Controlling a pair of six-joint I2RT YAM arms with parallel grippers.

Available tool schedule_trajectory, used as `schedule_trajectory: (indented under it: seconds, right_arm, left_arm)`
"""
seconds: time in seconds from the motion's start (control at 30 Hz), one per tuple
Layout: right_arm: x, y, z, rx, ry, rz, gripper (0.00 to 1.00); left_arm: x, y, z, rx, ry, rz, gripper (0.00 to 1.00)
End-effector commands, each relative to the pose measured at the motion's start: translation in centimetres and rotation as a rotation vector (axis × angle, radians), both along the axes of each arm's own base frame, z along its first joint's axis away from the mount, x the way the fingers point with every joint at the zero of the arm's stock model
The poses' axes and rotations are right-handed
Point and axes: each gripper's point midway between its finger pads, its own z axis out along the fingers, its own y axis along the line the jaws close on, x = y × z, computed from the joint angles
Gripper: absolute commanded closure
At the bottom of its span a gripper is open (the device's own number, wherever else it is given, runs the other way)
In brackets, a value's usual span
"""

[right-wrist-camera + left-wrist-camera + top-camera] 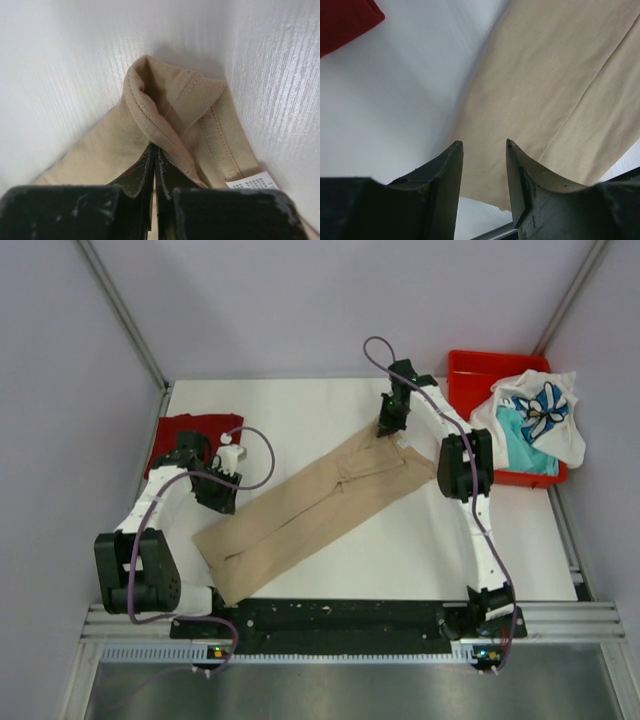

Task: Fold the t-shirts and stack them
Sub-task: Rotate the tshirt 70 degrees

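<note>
The right pincer (pixel 154 152) is clamped on the collar of the tan shirt (pixel 90 160). The left pincer (pixel 484 146) stands apart, empty, near its other end.

White desk with two t-shirts and a bin lying on it.
The desk (pixel 300 410) carries a tan t-shirt (pixel 310 510), folded into a long band that runs diagonally across the middle, from near left to far right. A dark red t-shirt (pixel 190 430) lies folded at the far left edge, apart from the tan one. A red bin (pixel 470 370) sits at the far right corner, near the band's far end.
</note>
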Motion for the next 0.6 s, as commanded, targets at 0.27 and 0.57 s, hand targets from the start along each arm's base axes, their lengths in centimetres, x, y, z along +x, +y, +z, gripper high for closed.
schedule_trajectory:
  seconds: [0.27,0.57]
  right_arm:
    - [2.8,-0.5,16.8,-0.002,-0.424,0.055,1.00]
    - [-9.1,-6.1,9.8,-0.175,-0.149,0.014,1.00]
  left_arm:
    - [0.2,-0.2,-0.9,-0.003,0.009,-0.038,0.55]
    - [-3.1,2.3,-2.7,0.142,0.056,-0.080,0.58]
